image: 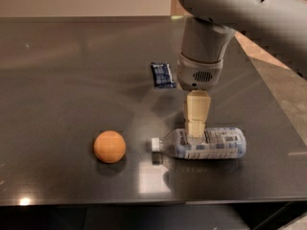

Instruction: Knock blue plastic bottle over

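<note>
Blue plastic bottle (221, 144) lies on its side on the dark table (57, 80), near the front edge. Its white cap (155, 144) points left toward the orange ball (110, 146), with bare table between them. Its long axis runs roughly parallel to the front edge. It looks to be resting flat, with no tilt visible.

Progress, as a judgement: the knock-over reads as done, since the bottle is down and not upright. Nothing of the task appears to be left, except perhaps lifting the arm clear.

Arm pose: the grey arm comes in from the upper right. Its wrist points straight down over the middle of the bottle. The gripper (195, 132) hangs vertical, and its beige tip overlaps the bottle's upper side at the label. It may be touching or just above; contact cannot be confirmed. The gripper shows as a single beige column, so whether it is wide or narrow cannot be told.

A flat dark blue packet (163, 74) lies behind the wrist, well apart from the bottle.
</note>
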Motion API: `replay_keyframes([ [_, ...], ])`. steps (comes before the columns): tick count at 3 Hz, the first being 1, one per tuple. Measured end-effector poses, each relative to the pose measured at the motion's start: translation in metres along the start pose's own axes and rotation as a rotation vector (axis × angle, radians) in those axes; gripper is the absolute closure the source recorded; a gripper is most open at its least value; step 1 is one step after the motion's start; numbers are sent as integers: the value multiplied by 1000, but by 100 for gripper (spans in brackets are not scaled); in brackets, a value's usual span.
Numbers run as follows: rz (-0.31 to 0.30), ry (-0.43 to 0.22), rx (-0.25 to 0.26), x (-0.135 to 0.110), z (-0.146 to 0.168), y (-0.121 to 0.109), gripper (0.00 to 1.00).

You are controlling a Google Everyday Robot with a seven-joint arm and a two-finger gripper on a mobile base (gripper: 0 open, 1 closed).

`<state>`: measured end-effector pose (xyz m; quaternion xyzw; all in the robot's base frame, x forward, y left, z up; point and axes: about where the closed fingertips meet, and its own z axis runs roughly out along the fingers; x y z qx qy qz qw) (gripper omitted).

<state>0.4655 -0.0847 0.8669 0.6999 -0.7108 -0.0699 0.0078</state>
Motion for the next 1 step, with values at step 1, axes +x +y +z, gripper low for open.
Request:
replay_keyframes([
  [1, 0, 0, 0, 0, 0, 0, 0],
])
